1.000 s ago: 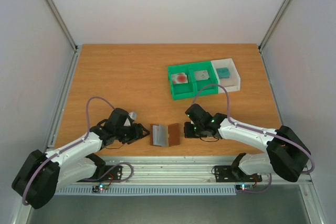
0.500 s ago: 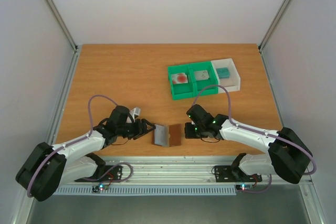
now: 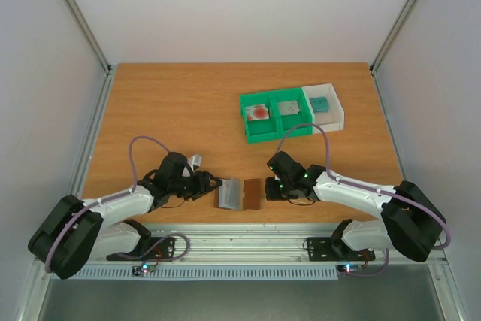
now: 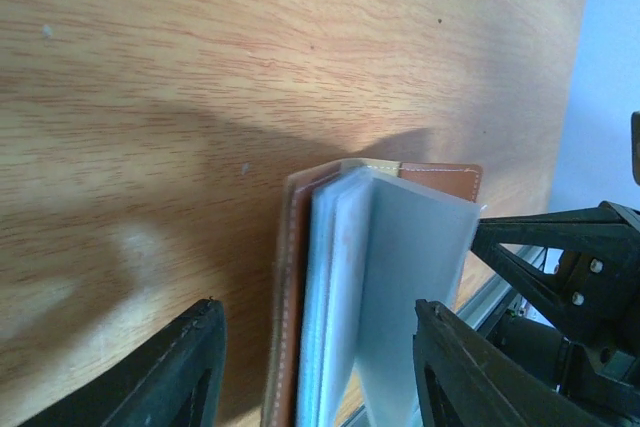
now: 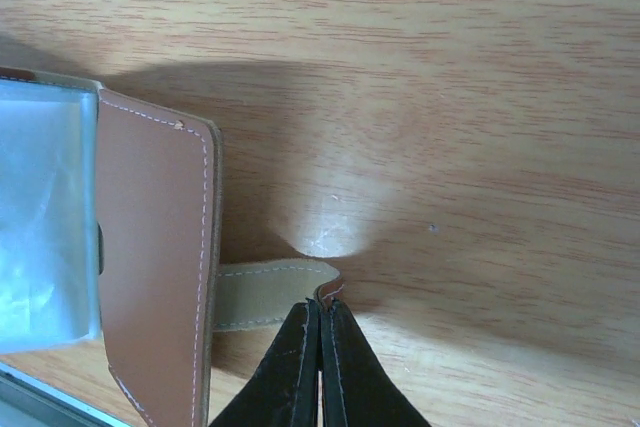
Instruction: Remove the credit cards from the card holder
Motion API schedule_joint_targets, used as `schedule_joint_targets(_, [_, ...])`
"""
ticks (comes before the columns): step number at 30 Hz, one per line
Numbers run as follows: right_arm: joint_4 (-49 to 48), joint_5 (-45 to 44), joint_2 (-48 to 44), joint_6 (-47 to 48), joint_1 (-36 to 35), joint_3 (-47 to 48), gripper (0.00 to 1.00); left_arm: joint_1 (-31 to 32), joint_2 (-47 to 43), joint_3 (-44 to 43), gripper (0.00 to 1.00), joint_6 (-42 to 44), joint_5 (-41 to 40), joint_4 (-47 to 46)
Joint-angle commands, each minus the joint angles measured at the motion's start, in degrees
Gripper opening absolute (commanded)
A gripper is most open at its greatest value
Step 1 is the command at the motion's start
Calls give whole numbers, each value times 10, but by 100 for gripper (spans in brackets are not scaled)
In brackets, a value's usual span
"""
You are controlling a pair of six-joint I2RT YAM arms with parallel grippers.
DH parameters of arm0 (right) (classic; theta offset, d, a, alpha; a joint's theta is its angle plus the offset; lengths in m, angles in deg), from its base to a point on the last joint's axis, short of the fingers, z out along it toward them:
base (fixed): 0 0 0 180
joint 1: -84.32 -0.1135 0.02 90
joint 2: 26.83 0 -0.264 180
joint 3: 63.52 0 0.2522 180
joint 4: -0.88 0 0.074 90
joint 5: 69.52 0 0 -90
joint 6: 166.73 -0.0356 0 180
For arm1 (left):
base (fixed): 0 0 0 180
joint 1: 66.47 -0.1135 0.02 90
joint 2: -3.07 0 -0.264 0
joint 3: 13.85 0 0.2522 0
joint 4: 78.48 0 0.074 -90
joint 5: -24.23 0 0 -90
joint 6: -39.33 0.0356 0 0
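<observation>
Left gripper [image 4: 320,304] is about half open, one black finger on each side of the card holder [image 4: 300,277], whose left half stands up off the table [image 3: 165,110]; it grips nothing. The right gripper [image 5: 320,309] is pinched tight on the tip of the holder's pale, woven-looking side tab [image 5: 265,294]. The holder lies near the table's front edge. It has a smooth brown cover with pale stitching and frosted clear sleeves inside. The credit cards sit well apart from it: the red-blotted card [image 3: 258,111] and the grey card [image 3: 288,107] in the green tray [image 3: 272,133], and the teal card [image 3: 321,103] in the white tray [image 3: 340,114].
</observation>
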Motion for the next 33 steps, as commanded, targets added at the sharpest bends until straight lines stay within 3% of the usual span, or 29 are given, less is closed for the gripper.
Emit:
schedule_joint_targets(1, [-6,-15,7,-3,4,-4,1,2,14,0,52,18,-14,-15])
schedule_joint_targets(14, [-8,-17,10,-2,4,-3,1,14,94,4,45,-9,12,-105])
schedule_joint_targets(18, [-8,-13,11,-3,4,-3,1,29,110,4,30,-21,9,-132])
schedule_joint_targets(23, [4,-8,5,-1,4,6,3,34,91,15,1,-45,12,-159])
schedule_joint_targets(33, [104,42,-49,-2,3,90,40,34,-42,1,0,-36,-23,-32])
